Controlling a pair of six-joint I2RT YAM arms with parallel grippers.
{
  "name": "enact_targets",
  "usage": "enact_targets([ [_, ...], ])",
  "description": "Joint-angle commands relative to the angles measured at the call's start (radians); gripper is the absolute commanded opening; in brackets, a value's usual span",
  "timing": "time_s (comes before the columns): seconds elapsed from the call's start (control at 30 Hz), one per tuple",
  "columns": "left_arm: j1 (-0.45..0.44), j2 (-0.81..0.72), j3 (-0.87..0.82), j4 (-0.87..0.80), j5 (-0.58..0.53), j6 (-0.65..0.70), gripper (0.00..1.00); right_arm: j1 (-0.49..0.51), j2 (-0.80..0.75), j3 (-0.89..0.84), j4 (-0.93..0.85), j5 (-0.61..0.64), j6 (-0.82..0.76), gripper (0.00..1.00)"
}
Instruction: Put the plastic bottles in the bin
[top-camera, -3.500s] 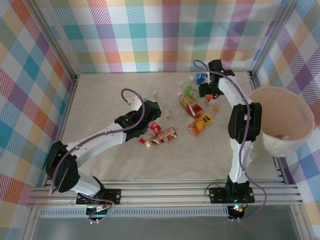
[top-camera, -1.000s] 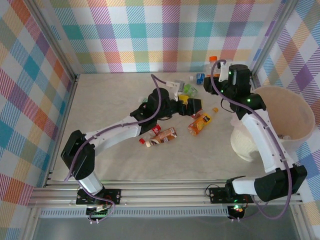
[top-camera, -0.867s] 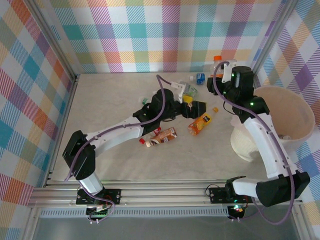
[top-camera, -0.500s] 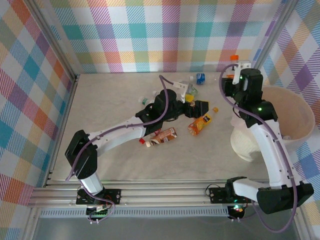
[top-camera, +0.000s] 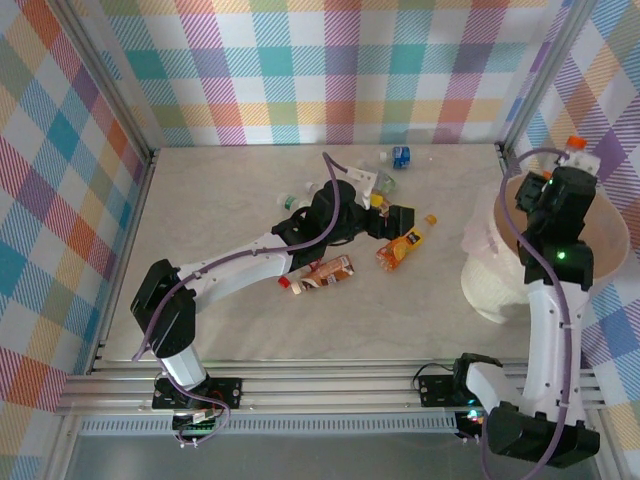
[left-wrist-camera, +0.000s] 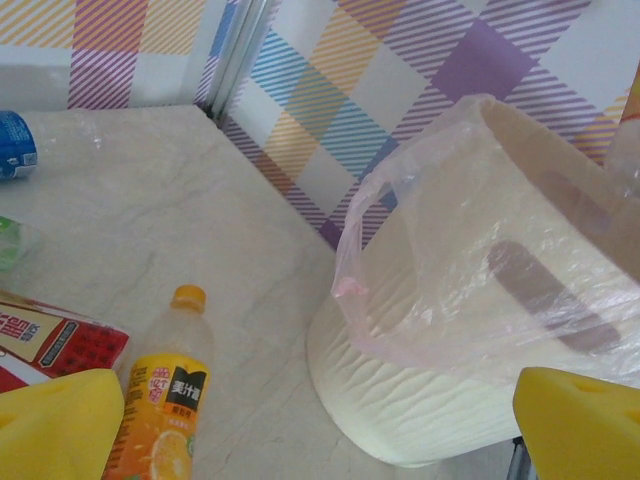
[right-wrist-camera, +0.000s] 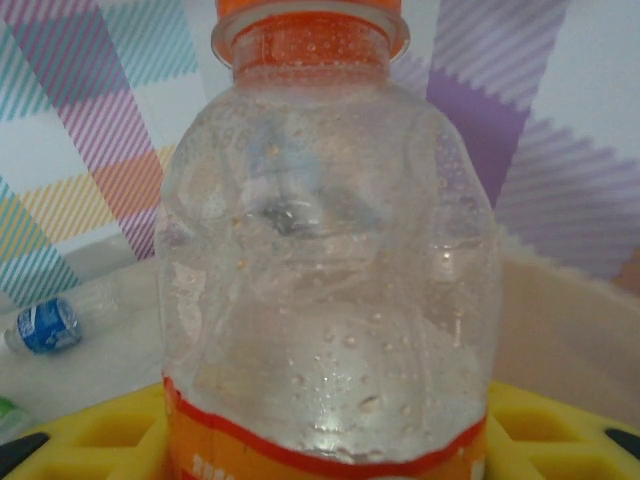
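My right gripper (top-camera: 573, 165) is shut on a clear bottle with an orange cap (top-camera: 572, 144), held upright above the far rim of the cream bin (top-camera: 500, 300). The right wrist view has that bottle (right-wrist-camera: 330, 260) close up between the yellow pads, gripped at its orange label. My left gripper (top-camera: 397, 218) stands open high over the table's middle, beside an orange juice bottle (top-camera: 402, 246). In the left wrist view the juice bottle (left-wrist-camera: 165, 395) lies by the left fingertip (left-wrist-camera: 55, 425), apart from it, and the bin (left-wrist-camera: 470, 370) stands ahead with a thin plastic liner.
More bottles lie about: a brown-labelled one (top-camera: 325, 275) near the left forearm, a blue-labelled one (top-camera: 401, 155) at the back wall, a red-labelled one (left-wrist-camera: 50, 340) under the left wrist. Checked walls close in on three sides.
My right arm has swung right with the orange-capped bottle, from the back of the table to above the bin. The left gripper moved well to the right and stayed open.
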Motion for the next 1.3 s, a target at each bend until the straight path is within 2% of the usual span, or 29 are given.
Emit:
enact_targets([
  [0.0,-0.005,-0.026,0.024,-0.021,-0.014,0.033,1.00,-0.006,-0.051,-0.062,0.003,0.017,0.135,0.53],
  [0.2,-0.003,-0.015,0.042,-0.054,-0.043,0.028,1.00,-0.008,-0.158,-0.149,0.016,0.087,0.148,0.52],
  [0.33,-0.003,-0.008,0.038,-0.048,-0.057,0.019,1.00,-0.009,-0.172,-0.163,-0.026,0.116,0.136,0.58],
  [0.47,-0.004,-0.002,0.040,-0.057,-0.051,0.021,1.00,-0.009,-0.217,-0.217,0.016,0.177,0.131,0.60],
  [0.57,-0.003,-0.002,0.044,-0.073,-0.046,0.021,1.00,-0.009,-0.220,-0.237,0.034,0.214,0.119,0.66],
  [0.77,-0.002,-0.013,0.040,-0.103,-0.083,0.021,1.00,-0.008,-0.263,-0.300,0.091,0.300,0.136,0.86],
  [0.83,-0.002,-0.013,0.037,-0.099,-0.086,0.023,1.00,-0.009,-0.263,-0.299,0.100,0.314,0.126,0.88],
  [1.03,-0.002,0.000,0.046,-0.098,-0.102,0.012,1.00,-0.009,-0.254,-0.278,0.109,0.258,0.117,0.94],
  [1.13,-0.002,0.001,0.046,-0.104,-0.121,0.006,1.00,-0.009,-0.248,-0.261,0.101,0.189,0.099,0.99],
  [1.27,-0.002,0.001,0.037,-0.109,-0.161,0.006,1.00,-0.009,-0.240,-0.233,0.100,0.066,0.084,1.00],
])
